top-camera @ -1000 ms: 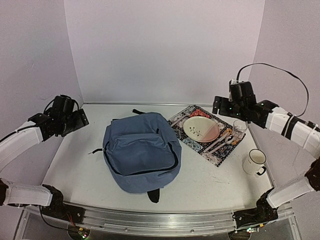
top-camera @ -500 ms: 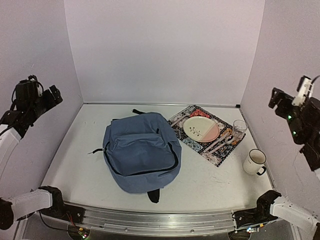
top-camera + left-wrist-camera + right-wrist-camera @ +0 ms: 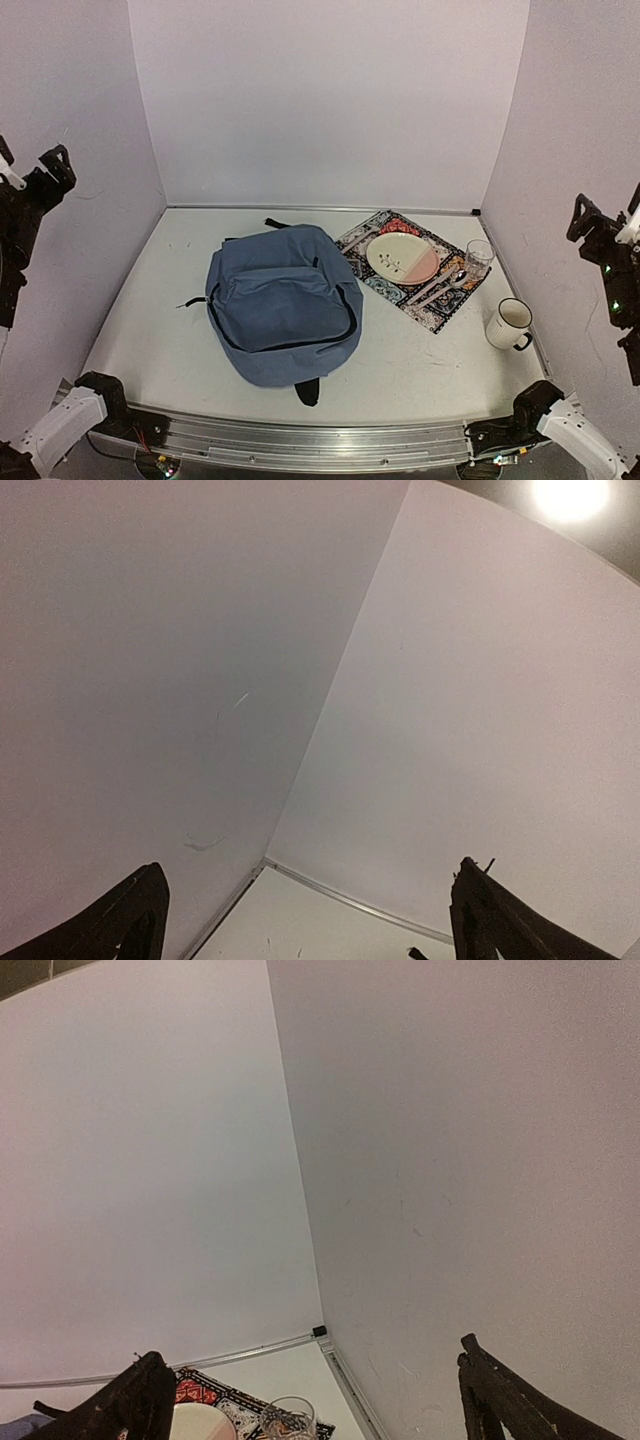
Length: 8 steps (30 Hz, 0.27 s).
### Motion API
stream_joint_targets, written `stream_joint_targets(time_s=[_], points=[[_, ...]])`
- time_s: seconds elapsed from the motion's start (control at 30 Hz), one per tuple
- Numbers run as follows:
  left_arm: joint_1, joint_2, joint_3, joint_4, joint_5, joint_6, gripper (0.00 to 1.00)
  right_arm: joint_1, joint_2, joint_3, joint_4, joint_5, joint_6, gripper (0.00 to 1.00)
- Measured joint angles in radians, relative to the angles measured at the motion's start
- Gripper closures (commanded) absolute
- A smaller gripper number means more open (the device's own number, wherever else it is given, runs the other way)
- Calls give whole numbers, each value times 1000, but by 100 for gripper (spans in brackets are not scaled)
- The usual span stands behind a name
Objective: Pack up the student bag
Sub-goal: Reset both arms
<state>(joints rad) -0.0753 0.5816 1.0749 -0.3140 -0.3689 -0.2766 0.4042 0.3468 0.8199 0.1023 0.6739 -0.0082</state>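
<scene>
The student bag (image 3: 283, 310), a large grey-blue backpack with black zipper lines, lies flat in the middle of the table (image 3: 150, 300), a black strap end poking out at its near edge. My left gripper (image 3: 30, 160) is raised high by the left wall, far from the bag, and stands open with nothing in it. Its wrist view shows its open left gripper (image 3: 308, 870) facing only the walls and the table's far corner. My right gripper (image 3: 608, 210) hangs high by the right wall, open and empty; in its own view the right gripper (image 3: 309, 1350) frames the far right corner.
A patterned placemat (image 3: 438, 308) lies right of the bag with a plate (image 3: 402, 258), cutlery (image 3: 440, 287) and a glass (image 3: 479, 256) on it. A white mug (image 3: 511, 324) stands near the right edge. The right wrist view catches the glass (image 3: 288, 1420) and plate (image 3: 200, 1425).
Both arms have swung up and outward from over the table's back corners to the side walls. The bag and the tableware have not moved.
</scene>
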Motion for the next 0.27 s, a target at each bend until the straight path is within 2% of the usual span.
stream_joint_targets(time_s=[0.27], points=[[0,-3,-39,9,-3,-8,1,0,3,-25,3,0,3,2]])
